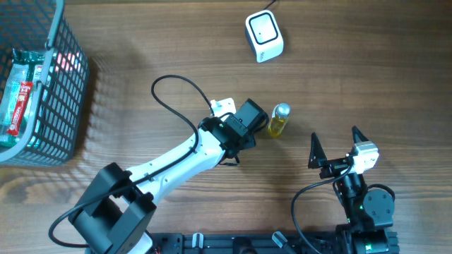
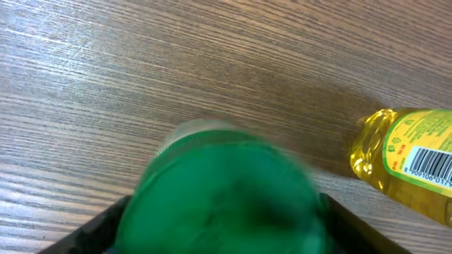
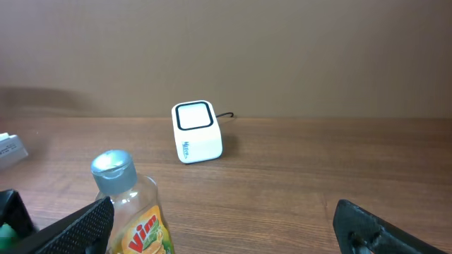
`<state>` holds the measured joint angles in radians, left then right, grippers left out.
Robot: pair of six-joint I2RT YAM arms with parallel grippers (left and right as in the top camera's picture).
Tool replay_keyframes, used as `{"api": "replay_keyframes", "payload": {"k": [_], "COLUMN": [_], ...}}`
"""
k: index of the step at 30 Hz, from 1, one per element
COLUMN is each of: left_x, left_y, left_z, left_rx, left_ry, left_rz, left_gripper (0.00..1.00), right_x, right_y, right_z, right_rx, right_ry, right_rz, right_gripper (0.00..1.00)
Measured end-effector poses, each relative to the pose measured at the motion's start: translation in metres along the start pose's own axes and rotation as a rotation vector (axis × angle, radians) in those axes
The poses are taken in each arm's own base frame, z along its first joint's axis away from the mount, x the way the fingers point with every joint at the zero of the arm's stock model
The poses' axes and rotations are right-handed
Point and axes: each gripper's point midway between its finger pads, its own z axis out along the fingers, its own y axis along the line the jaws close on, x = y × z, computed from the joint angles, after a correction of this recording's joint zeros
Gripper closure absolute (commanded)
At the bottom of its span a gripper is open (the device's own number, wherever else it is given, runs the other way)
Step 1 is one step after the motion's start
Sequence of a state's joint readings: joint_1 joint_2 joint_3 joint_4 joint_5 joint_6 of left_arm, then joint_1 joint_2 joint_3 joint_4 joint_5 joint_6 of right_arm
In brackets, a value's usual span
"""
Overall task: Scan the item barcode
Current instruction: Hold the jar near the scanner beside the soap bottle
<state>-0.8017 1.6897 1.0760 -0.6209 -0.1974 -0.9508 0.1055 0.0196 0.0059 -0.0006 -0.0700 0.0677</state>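
Right gripper (image 1: 335, 146), nearest the base: fingers spread wide, nothing between them, at the bottle's 4 o'clock; left gripper (image 1: 260, 124) sits just beside the bottle (image 1: 279, 121) at its 9 o'clock; a green blur (image 2: 222, 197) fills its wrist view, its jaws partly open; the bottle lies off to that view's right, outside the fingers. Bottle stands upright mid-table, barcode (image 2: 429, 168) facing 9 o'clock; scanner (image 1: 264, 35) well apart at 12 o'clock; basket (image 1: 70, 92) far off at 9 o'clock. Judgement: pickup stage, scan not done; next move calls for a firm grip on the green object between the left fingers, then a lift and a turn so the barcode faces the scanner window.
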Motion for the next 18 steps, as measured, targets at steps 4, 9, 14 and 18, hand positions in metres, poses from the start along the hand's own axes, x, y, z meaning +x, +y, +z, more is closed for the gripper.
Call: {"api": "replay_keyframes", "payload": {"k": [4, 9, 14, 18], "left_x": [0.0, -0.0009, -0.0008, 0.0008], "left_y": [0.0, -0.0009, -0.001, 0.0029], "left_z": [0.0, 0.0, 0.0, 0.0], "left_rx": [0.0, 0.004, 0.004, -0.01], "left_ry": [0.0, -0.003, -0.003, 0.007], "left_rz": [0.002, 0.038, 0.152, 0.332], "left_gripper": [0.2, 0.37, 0.28, 0.25], "right_x": [0.0, 0.0, 0.0, 0.0], "right_y": [0.0, 0.0, 0.0, 0.0], "right_z": [0.0, 0.0, 0.0, 0.0], "right_rx": [0.0, 0.0, 0.0, 0.0], "right_ry": [0.0, 0.0, 0.0, 0.0], "right_rz": [0.0, 0.0, 0.0, 0.0], "right_gripper": [0.0, 0.0, 0.0, 0.0]}}
